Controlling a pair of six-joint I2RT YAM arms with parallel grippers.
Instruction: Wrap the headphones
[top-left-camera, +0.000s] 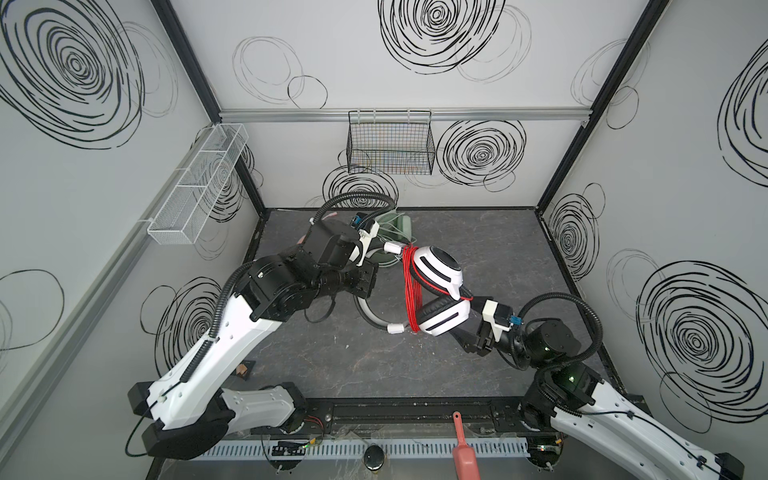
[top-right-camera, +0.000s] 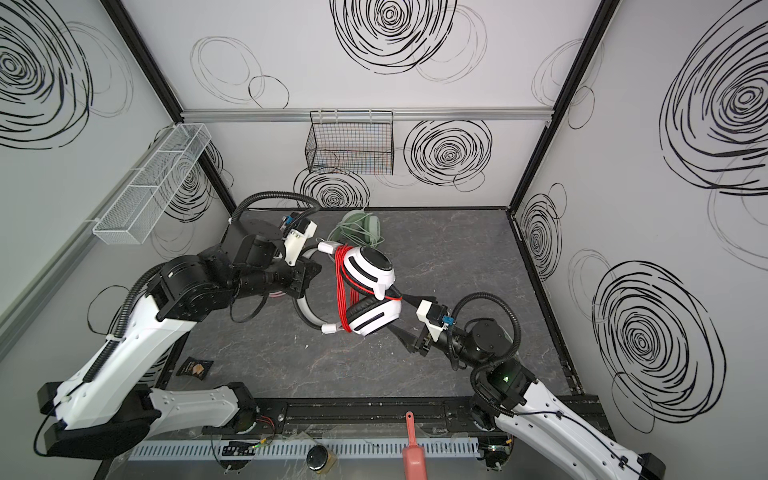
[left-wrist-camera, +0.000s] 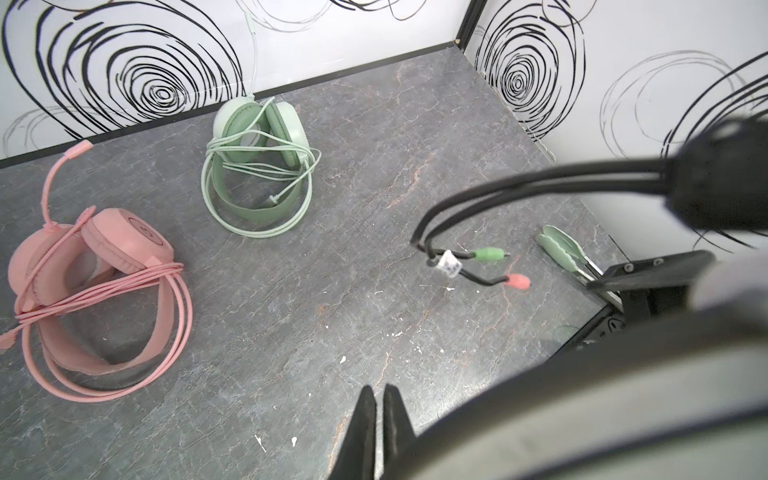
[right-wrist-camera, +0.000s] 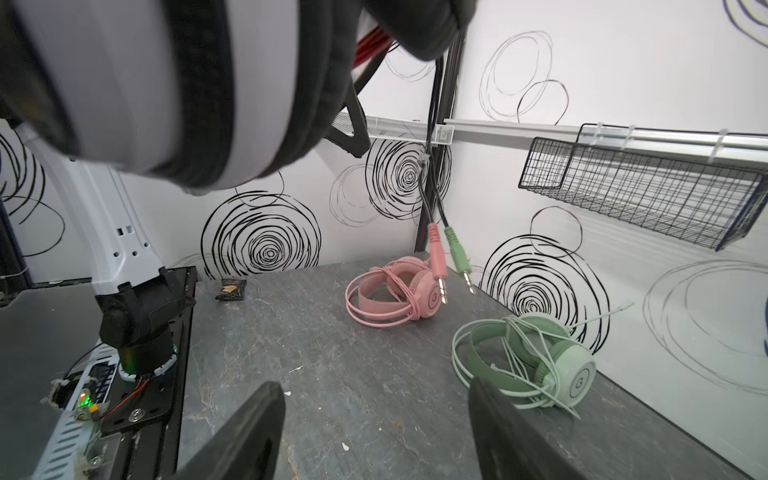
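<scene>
Right wrist view shows the right gripper (right-wrist-camera: 374, 395) spread wide above the tabletop (right-wrist-camera: 332, 353). White headset (top-left-camera: 440, 266) hangs over the tabletop's middle, red cable (top-left-camera: 411, 286) wound across its band (top-left-camera: 365, 313), plugs (right-wrist-camera: 436, 253) dangling. Left gripper (left-wrist-camera: 376, 399) is pressed together; whether it pinches the band I cannot tell. Pink headset (left-wrist-camera: 124, 249) and green headset (left-wrist-camera: 257, 137) lie wrapped at the tabletop's back

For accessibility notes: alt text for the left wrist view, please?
A pink headset and a mint-green headset, each wrapped in its own cable, lie on the grey table. Up close, a blurred headband crosses beside the shut left tool, and a black cable with green and pink plugs hangs free.
</scene>
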